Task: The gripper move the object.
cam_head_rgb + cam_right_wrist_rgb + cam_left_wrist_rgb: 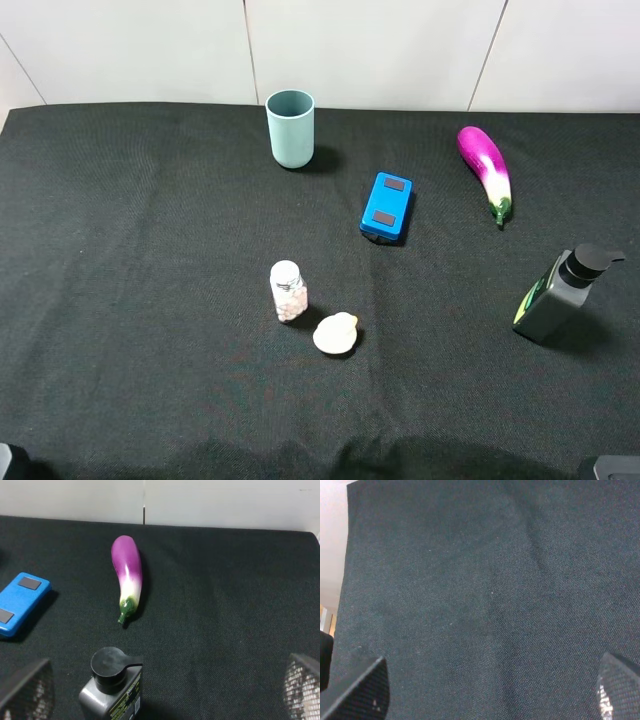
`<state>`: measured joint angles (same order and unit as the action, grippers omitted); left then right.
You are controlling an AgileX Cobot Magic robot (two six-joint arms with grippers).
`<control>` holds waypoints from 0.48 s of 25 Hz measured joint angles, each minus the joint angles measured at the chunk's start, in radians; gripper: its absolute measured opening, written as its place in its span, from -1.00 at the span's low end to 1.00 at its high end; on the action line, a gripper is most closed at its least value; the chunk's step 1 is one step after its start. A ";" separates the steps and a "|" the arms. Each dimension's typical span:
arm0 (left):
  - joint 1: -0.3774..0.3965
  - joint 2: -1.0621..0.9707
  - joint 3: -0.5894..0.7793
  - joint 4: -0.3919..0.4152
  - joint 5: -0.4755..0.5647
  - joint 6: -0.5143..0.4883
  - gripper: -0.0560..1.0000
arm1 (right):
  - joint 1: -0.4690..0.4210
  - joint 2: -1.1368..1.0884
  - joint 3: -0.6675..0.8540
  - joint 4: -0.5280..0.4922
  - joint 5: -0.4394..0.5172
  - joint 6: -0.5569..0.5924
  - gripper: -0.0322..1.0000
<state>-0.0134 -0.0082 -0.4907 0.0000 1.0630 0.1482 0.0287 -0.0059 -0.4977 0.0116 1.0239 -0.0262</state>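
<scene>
The cream-white rubber duck (336, 333) sits on the black cloth in the front middle of the exterior high view, just right of a small clear pill bottle (288, 290). It shows in neither wrist view. My left gripper (490, 692) is open over bare cloth, with only its two black fingertips (362, 692) showing at the frame's corners. My right gripper (165, 690) is open and empty, its fingertips (27, 690) wide apart, with a grey pump bottle (112, 687) between and beyond them. In the exterior high view both arms are almost out of frame at the bottom corners.
A teal cup (290, 128) stands at the back. A blue box (387, 207) lies right of centre; it also shows in the right wrist view (20, 602). A purple eggplant (486, 168) (127, 575) lies at the back right. The pump bottle (558, 293) stands at the right.
</scene>
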 joint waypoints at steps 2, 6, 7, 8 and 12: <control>0.000 0.000 0.000 0.000 0.000 0.000 0.78 | 0.000 0.000 0.000 0.000 0.000 0.000 0.41; 0.000 0.000 0.000 0.000 0.000 0.000 0.78 | 0.000 0.000 0.000 0.000 0.000 0.000 0.41; 0.000 0.000 0.000 0.000 0.000 0.000 0.78 | 0.000 0.000 0.000 0.000 0.000 0.000 0.41; 0.000 0.000 0.000 0.000 0.000 0.000 0.78 | 0.000 0.000 0.000 0.000 0.000 0.000 0.41; 0.000 0.000 0.000 0.000 0.000 0.000 0.78 | 0.000 0.000 0.000 0.000 0.000 0.000 0.41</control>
<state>-0.0134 -0.0082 -0.4907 0.0000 1.0630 0.1482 0.0287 -0.0059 -0.4977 0.0116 1.0239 -0.0262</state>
